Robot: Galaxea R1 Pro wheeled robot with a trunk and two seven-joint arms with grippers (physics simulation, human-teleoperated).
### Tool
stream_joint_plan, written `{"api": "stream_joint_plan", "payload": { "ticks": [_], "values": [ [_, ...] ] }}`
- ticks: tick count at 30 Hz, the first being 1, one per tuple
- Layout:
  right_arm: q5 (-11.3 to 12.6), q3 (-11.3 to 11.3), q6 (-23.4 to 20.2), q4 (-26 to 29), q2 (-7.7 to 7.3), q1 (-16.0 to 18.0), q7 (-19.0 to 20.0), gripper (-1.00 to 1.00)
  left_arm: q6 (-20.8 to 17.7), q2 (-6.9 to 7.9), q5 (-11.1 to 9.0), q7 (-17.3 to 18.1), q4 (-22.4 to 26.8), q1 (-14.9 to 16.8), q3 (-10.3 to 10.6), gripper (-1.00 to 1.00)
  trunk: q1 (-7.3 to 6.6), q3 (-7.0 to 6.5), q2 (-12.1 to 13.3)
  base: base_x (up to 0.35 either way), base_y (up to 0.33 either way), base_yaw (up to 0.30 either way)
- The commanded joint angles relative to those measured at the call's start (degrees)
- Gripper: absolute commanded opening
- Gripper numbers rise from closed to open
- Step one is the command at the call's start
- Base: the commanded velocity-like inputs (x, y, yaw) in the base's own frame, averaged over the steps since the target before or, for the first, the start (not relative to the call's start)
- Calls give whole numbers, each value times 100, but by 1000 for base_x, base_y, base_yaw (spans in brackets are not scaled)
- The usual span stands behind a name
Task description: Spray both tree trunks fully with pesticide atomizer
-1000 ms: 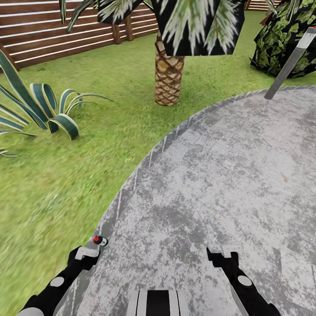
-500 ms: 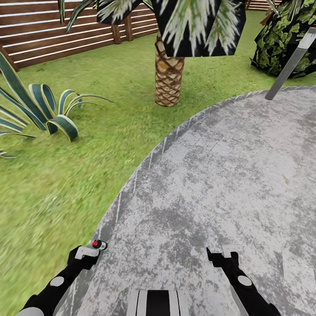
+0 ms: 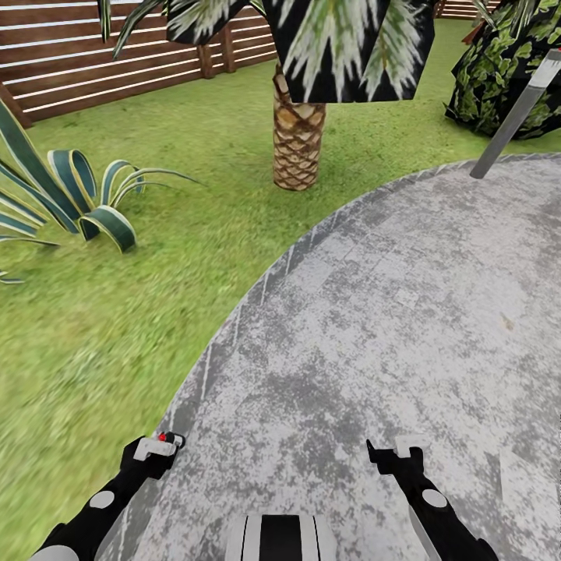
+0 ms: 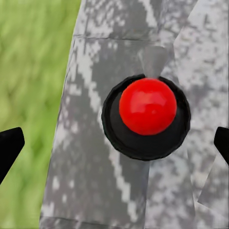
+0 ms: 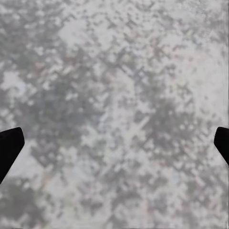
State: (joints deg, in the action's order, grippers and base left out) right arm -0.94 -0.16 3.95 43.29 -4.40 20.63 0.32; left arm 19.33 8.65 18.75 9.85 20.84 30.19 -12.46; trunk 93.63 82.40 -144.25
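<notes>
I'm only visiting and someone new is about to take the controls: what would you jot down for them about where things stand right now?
Left gripper: open, empty, directly above the pesticide atomizer, which stands on the stone paving near its edge with the grass; its red top faces the left wrist camera.
Right gripper: open, empty, over bare paving.
Done: the left arm is lined up over the bottle.
Left: lower, grasp, lift, then find and spray both tree trunks. The palm ahead is not a target.

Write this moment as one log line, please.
left pincer: open, above pesticide atomizer | atomizer: on stone paving, near grass edge | right pincer: open, empty
</notes>
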Motion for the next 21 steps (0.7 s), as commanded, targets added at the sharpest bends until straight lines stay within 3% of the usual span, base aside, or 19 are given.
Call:
{"api": "stream_joint_plan", "payload": {
  "ticks": [1,21],
  "values": [
    [-9,-2,18,-5,0,2,3,100,20,-4,33,43,-1,4,-48,100,0,3,-1,92,-114,0],
    [-11,-2,18,-5,0,2,3,100,27,2,39,52,6,5,-44,100,0,3,-1,8,-10,-14]
  ]
}}
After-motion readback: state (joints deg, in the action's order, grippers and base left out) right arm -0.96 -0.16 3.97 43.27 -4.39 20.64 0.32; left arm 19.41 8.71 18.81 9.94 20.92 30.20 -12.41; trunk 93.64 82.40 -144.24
